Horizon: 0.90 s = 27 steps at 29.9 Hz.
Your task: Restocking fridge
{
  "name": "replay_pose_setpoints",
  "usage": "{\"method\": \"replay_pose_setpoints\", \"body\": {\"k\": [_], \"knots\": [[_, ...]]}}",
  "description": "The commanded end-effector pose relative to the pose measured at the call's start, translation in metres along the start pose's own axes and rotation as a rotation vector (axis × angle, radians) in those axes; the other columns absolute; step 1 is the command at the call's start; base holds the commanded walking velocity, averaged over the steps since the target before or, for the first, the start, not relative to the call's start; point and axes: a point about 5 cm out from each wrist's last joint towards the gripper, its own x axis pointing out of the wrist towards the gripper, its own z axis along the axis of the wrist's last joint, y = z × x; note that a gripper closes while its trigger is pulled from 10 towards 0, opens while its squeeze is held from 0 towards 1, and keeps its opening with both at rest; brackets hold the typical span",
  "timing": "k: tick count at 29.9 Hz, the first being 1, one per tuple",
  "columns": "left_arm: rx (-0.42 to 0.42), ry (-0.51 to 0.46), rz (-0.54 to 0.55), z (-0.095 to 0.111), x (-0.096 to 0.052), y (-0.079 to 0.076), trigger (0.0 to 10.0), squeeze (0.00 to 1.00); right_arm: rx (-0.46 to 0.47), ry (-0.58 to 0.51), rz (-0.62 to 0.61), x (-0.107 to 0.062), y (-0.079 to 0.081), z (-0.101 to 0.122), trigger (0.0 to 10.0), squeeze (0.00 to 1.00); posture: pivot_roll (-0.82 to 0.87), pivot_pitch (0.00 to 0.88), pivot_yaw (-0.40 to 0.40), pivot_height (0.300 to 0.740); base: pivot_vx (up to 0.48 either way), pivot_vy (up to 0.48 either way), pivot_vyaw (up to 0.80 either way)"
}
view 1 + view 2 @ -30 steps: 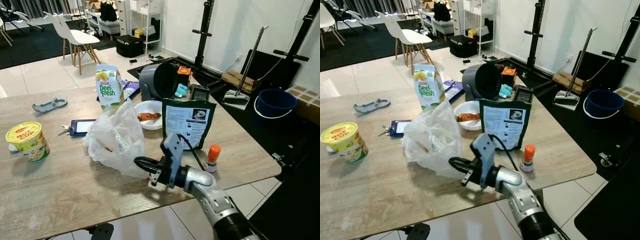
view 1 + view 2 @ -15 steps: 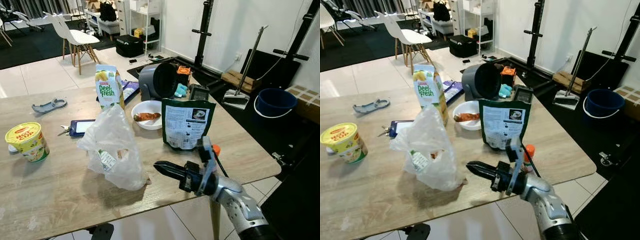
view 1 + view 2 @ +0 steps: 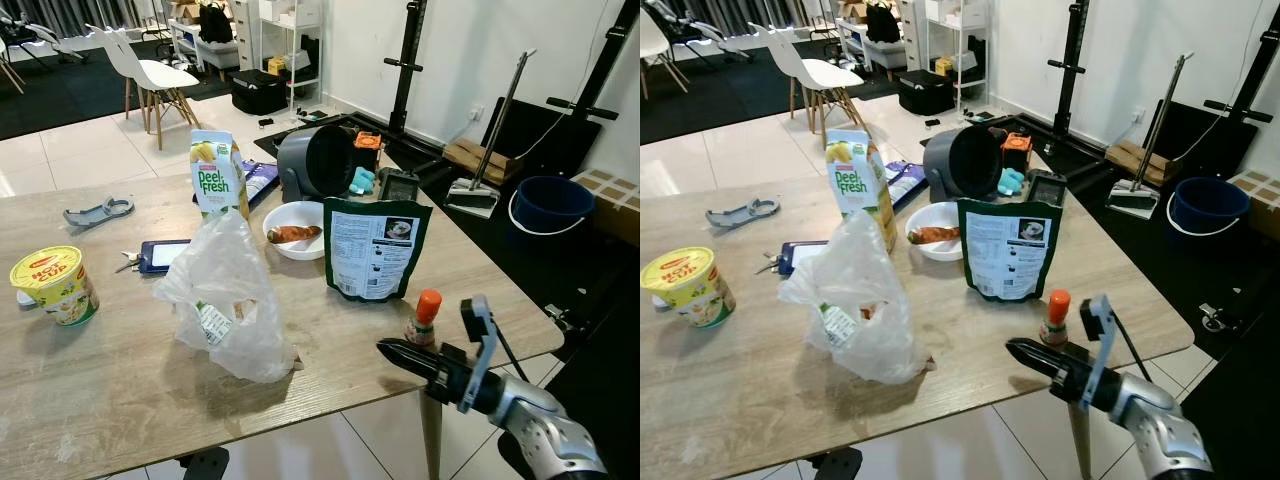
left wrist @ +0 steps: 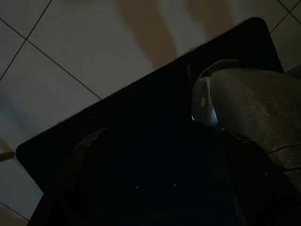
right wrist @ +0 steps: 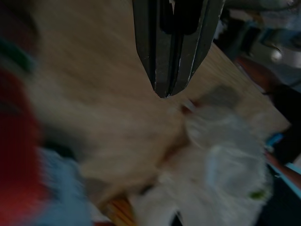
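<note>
Right hand [image 3: 392, 352] closed, empty, near hot sauce btl [image 3: 425, 317], not touching.

White chair [image 3: 150, 72] (tiled floor [image 3: 60, 150])

Right gripper [image 3: 385, 349]: two long black fingers [image 5: 160, 52], glossy, tapering to a pt, pressed flat together.
Behind fingers: chunky black mount, dark hardware, details too small to read.
Above mount: grey-blue bracket [image 3: 474, 335], rounded top, stands proud of wrist.
Cable: thin black lead, loops from bracket back twd forearm.
Forearm [image 3: 1155, 420]: silver metal, smooth, rounded; black joint section further back.
Left wrist cam: v. dark; fingers just black shapes.
</note>
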Motion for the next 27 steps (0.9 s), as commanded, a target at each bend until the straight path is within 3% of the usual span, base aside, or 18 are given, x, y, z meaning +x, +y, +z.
{"method": "replay_pose_setpoints", "body": {"k": [1,3,6,19,20,21,27], "knots": [[0.02,0.054,-0.033,-0.012,-0.001,-0.005,10.0,0.0,-0.012,0.008,-0.039,-0.007,-0.004,0.0,10.0,0.0,0.02,0.0,0.023,0.74,0.0,0.0,0.0],[0.021,0.053,-0.033,-0.012,-0.001,-0.005,10.0,0.0,-0.017,0.015,-0.065,-0.012,-0.007,0.0,10.0,0.0,0.01,0.0,0.024,0.74,0.0,0.0,0.0],[0.026,0.053,-0.034,-0.011,-0.001,-0.004,10.0,0.0,-0.048,0.019,-0.202,-0.032,-0.023,0.007,10.0,0.0,0.01,0.0,0.026,0.74,0.0,0.0,0.0],[0.023,0.056,-0.039,-0.012,0.0,-0.006,10.0,0.0,-0.106,0.01,-0.369,-0.069,-0.038,0.021,10.0,0.0,0.01,0.0,0.031,0.74,0.0,0.0,0.0],[0.023,0.056,-0.04,-0.012,0.0,-0.006,10.0,0.0,-0.114,-0.001,-0.393,-0.072,-0.039,0.024,10.0,0.13,0.01,0.0,0.033,0.74,0.0,0.0,0.0],[0.023,0.056,-0.04,-0.013,0.0,-0.006,10.0,0.0,-0.128,-0.026,-0.431,-0.078,-0.043,0.03,10.0,1.0,0.01,0.0,0.033,0.74,0.0,0.0,0.0],[0.024,0.056,-0.039,-0.012,0.0,-0.006,10.0,0.0,-0.139,-0.05,-0.427,-0.082,-0.042,0.037,10.0,1.0,0.0,0.0,0.034,0.74,0.0,0.0,0.0]]}}
